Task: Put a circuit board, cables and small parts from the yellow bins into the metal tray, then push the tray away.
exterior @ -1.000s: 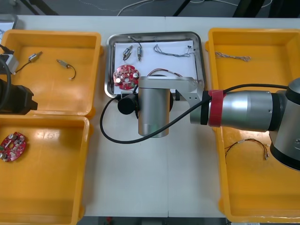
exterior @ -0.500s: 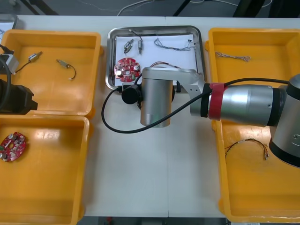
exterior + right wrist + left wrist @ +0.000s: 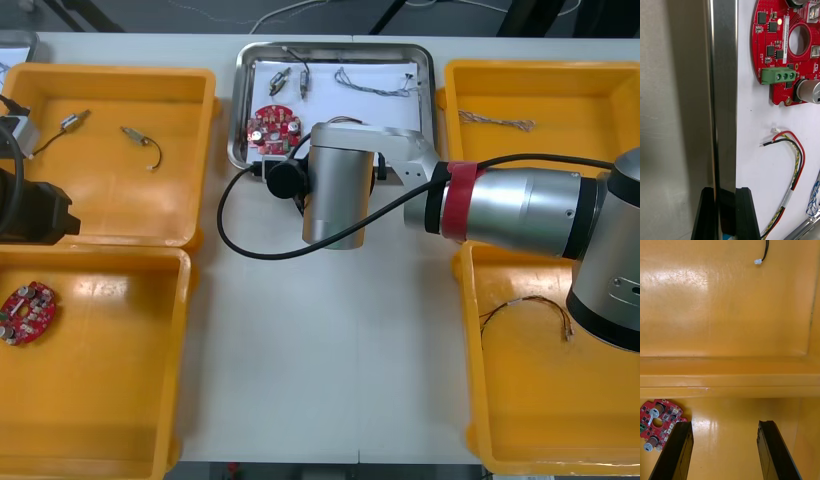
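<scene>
12 o'clock: right gripper (image 3: 727,213) clenched on shiny metal tray (image 3: 239,110) rim | inside: one round red circuit board (image 3: 275,128), two small metal parts (image 3: 279,79) | 9 o'clock: left gripper (image 3: 724,453) released, beside one spare red board (image 3: 657,423)

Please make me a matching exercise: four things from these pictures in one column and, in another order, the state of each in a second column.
Column one
1. right claw
2. left claw
3. near yellow plastic bin on the robot's left
4. far yellow plastic bin on the robot's right

Column two
A. holds one thin twisted cable
B. open, over a yellow bin
C. shut on the rim of the shiny metal tray
D. holds one round red circuit board

Pairs: 1-C, 2-B, 3-D, 4-A
</scene>
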